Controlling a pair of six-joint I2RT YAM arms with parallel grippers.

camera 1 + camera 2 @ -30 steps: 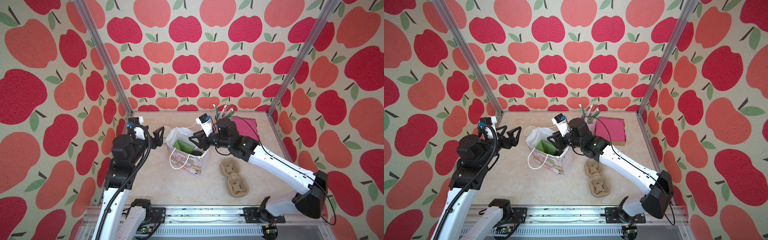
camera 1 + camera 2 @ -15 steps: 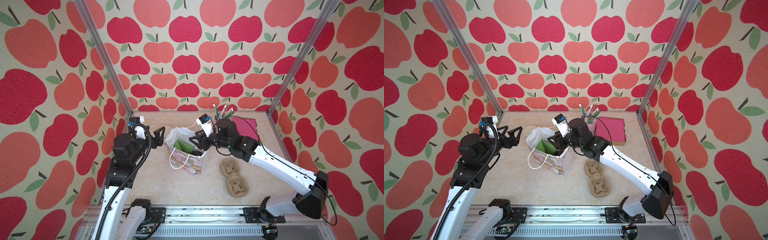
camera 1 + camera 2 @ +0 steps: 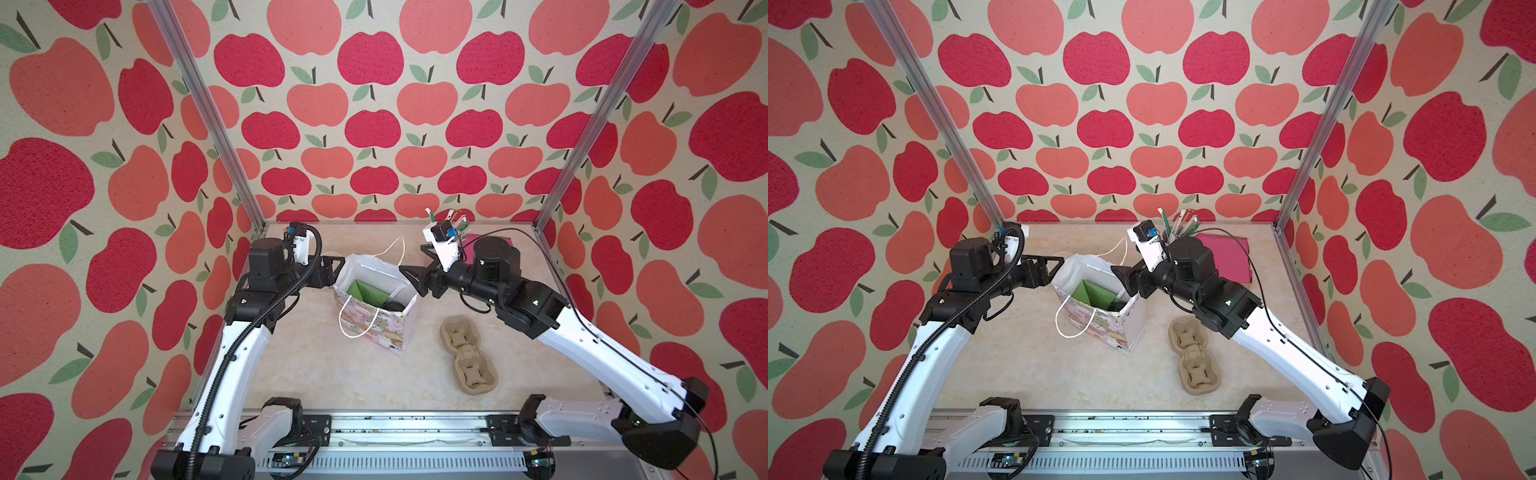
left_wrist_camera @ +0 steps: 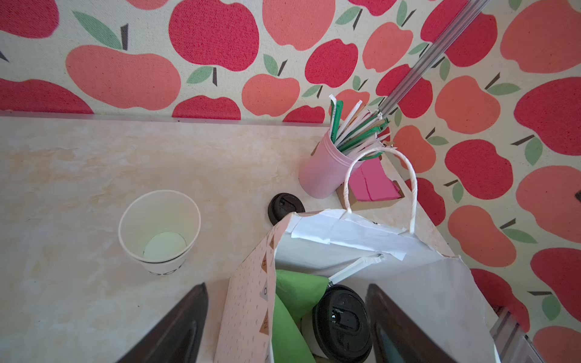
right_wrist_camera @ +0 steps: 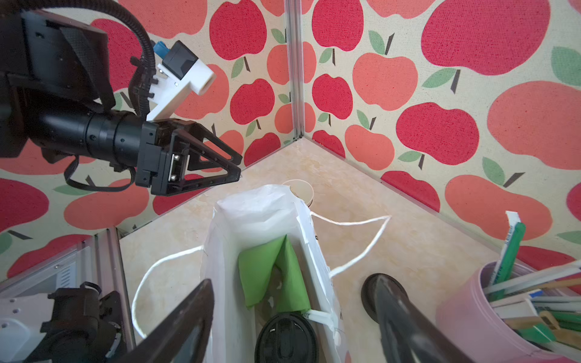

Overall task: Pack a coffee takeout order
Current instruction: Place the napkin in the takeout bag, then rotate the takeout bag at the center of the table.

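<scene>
A patterned paper bag [image 3: 376, 328] stands mid-table. Inside it lie a green napkin [image 4: 295, 292], a white cup under a black lid [image 4: 342, 323] and a white wrapped straw [image 4: 355, 267]. The tan two-cup carrier [image 3: 467, 353] lies flat on the table to the bag's right. My left gripper [image 3: 337, 272] is open at the bag's left rim, with the bag's wall between its fingers in the left wrist view. My right gripper [image 3: 409, 282] is open above the bag's right rim and holds nothing.
Behind the bag stand a lidless white cup [image 4: 159, 229] and a loose black lid [image 4: 284, 207]. A pink holder of straws [image 4: 323, 169] and pink napkins [image 4: 372, 185] sit at the back right corner. Walls and metal posts close in three sides.
My right gripper has opened wide and risen a little, moving slightly right. My left gripper has moved right, up to the bag's left rim.
</scene>
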